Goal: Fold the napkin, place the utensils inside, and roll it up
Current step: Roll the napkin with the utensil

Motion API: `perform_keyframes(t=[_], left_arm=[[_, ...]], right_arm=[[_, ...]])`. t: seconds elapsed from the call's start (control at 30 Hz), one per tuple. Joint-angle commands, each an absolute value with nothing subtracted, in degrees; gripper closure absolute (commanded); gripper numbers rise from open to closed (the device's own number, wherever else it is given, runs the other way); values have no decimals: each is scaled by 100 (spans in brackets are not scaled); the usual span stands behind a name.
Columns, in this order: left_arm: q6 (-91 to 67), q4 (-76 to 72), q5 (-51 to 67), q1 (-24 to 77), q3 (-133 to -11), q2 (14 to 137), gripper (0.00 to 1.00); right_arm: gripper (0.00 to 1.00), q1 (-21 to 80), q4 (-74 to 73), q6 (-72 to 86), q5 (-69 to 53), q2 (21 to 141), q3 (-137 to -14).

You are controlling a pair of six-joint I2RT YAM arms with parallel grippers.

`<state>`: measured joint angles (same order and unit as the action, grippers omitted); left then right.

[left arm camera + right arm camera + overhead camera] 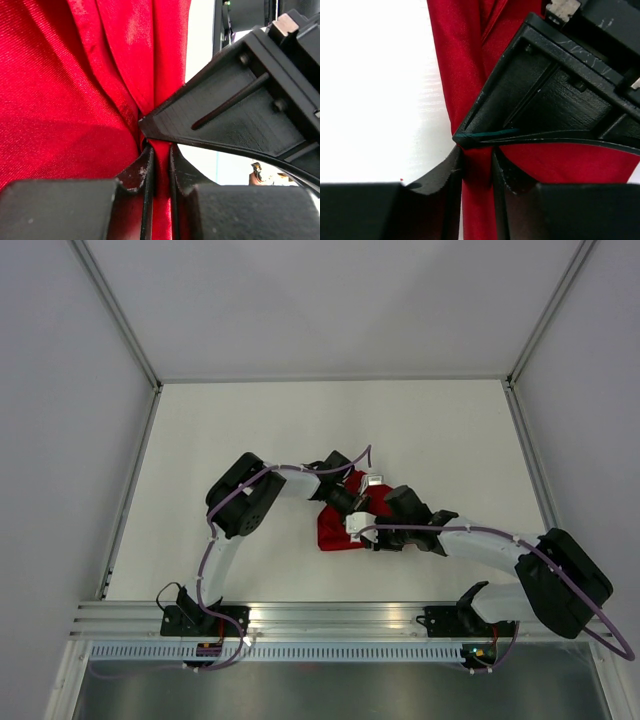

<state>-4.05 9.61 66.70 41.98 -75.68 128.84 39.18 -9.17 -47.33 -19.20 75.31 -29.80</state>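
Observation:
The red napkin (335, 530) lies bunched in the middle of the white table, and both grippers meet over it. My left gripper (352, 502) is shut on a pinched fold of the napkin (60, 100); the cloth fills the narrow gap of the left gripper (160, 147). My right gripper (362, 525) comes in from the right. In its wrist view the right gripper (477, 155) is closing on a strip of the napkin (455, 60) between its fingers, right under the tip of the other gripper. The utensils are out of view.
The white table (250, 430) is bounded by grey walls with metal corner posts. An aluminium rail (330, 615) with both arm bases runs along the near edge. The two arms cross close together above the cloth.

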Motion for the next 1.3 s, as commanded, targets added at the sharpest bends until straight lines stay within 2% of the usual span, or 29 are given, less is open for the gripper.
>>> perform_keyframes(t=[0.0,0.07,0.17,0.2,0.23,0.4,0.53,0.7,1.03,1.27], left_arm=[[-167,1441,5827,4166,-7479,13201,98],[-167,1459,5757,4122,-7479,13096,96],[-193,1468,5661,4061,-7488,12903,82],[-211,1468,5617,4052,-7497,12728,73],[-228,1468,5538,4043,-7506,12613,68],[-360,1459,5054,3973,-7620,12007,54],[-474,1468,4764,3833,-7646,11480,51],[-659,1328,3851,3639,-7454,10865,51],[-1107,379,1840,3559,-6119,9151,51],[-1143,-395,1046,3612,-5011,7999,49]], right_arm=[[73,3937,-1001,-4693,-1758,7690,-3032],[81,3937,-1195,-4737,-1775,7717,-3067],[87,3929,-1511,-4772,-1854,7804,-3164],[88,3929,-1703,-4781,-1924,7874,-3234],[89,3929,-1775,-4790,-1968,7901,-3260],[91,3894,-2152,-4843,-2197,8120,-3453],[92,3745,-2513,-4983,-2574,8446,-3735],[92,3271,-3153,-5369,-3058,9077,-4296],[92,2479,-4991,-6230,-3770,10879,-6081],[91,2259,-5695,-6381,-3771,11908,-6943]])
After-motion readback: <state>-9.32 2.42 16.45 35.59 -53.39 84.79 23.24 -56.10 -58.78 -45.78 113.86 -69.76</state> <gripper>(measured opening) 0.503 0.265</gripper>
